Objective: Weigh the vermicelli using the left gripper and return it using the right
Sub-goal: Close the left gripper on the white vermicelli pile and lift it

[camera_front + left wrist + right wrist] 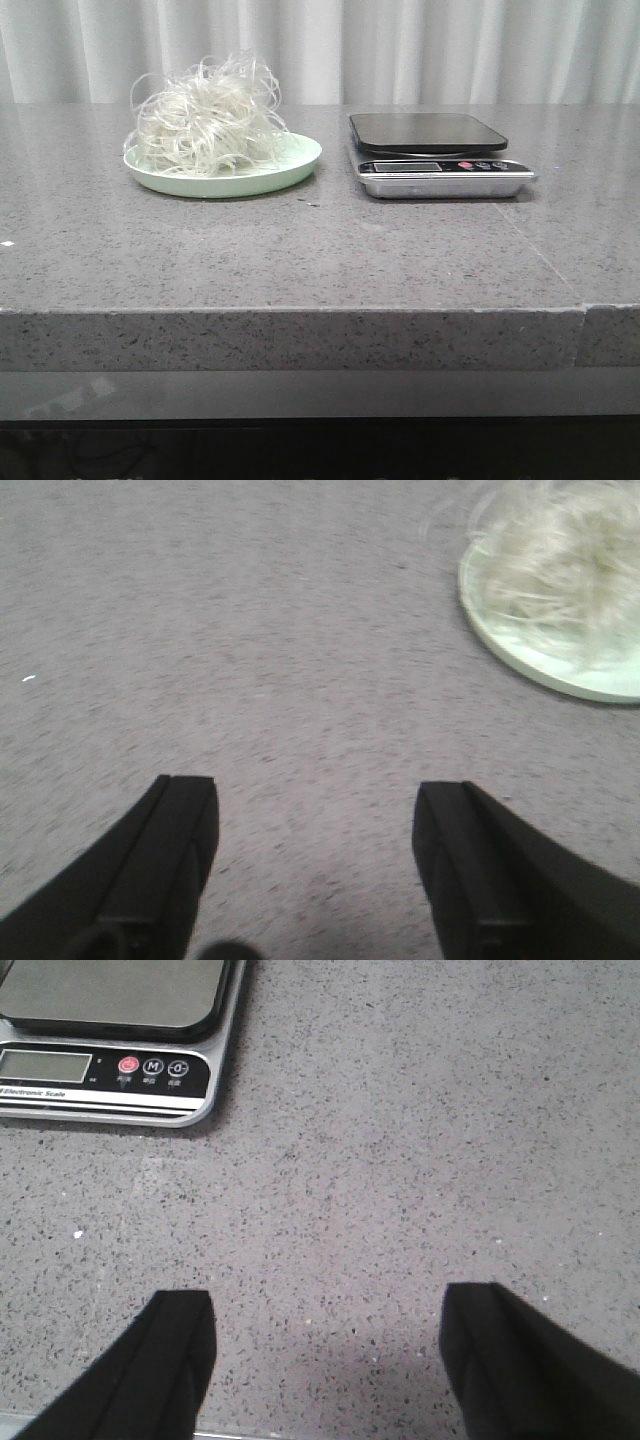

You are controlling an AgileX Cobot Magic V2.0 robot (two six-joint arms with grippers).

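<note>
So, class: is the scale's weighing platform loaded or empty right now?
Empty. The scale shows a bare dark platform in the front view; the vermicelli sits piled on the green plate beside it.

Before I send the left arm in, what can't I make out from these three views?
- Silver kitchen scale with black platform: display reading too small in front view, blank-looking in right wrist view, platform cut off by the frame edge.
- Fluffy off-white vermicelli clump on pale green round plate: blurred and cropped in left wrist view.
- Both arms: outside front view.
</note>
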